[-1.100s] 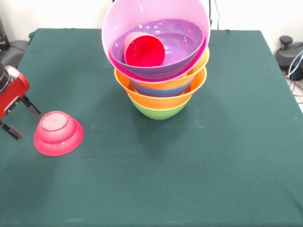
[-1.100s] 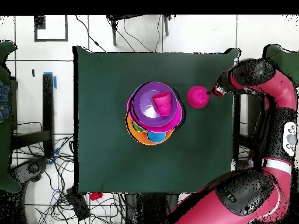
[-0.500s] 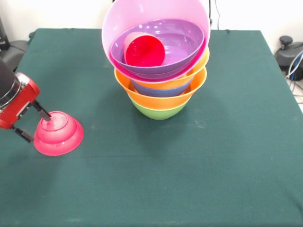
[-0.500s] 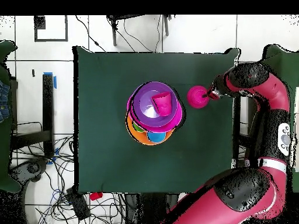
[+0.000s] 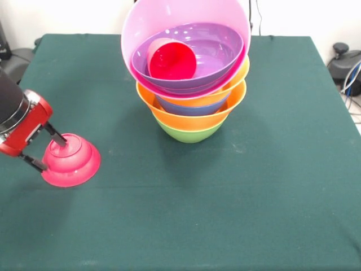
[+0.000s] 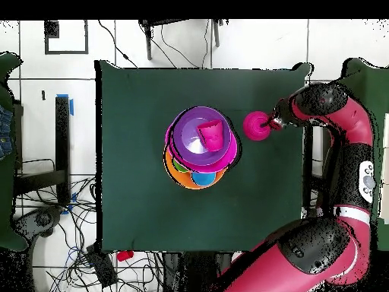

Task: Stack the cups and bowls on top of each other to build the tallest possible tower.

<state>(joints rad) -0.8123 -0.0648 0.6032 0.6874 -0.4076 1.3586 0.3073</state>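
Tower [image 5: 189,84], red bowl [image 5: 70,160]: no legible writing

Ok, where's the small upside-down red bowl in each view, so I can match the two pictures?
Front view: the small red bowl sits upside down at the left, on the green table, with the gripper at it.
Overhead view: the same bowl is right of centre.
Shared landmark: the tower, which stands to the bowl's right in the front view and to its left in the overhead view.

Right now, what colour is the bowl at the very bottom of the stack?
Green bowl, clearest in the front view.
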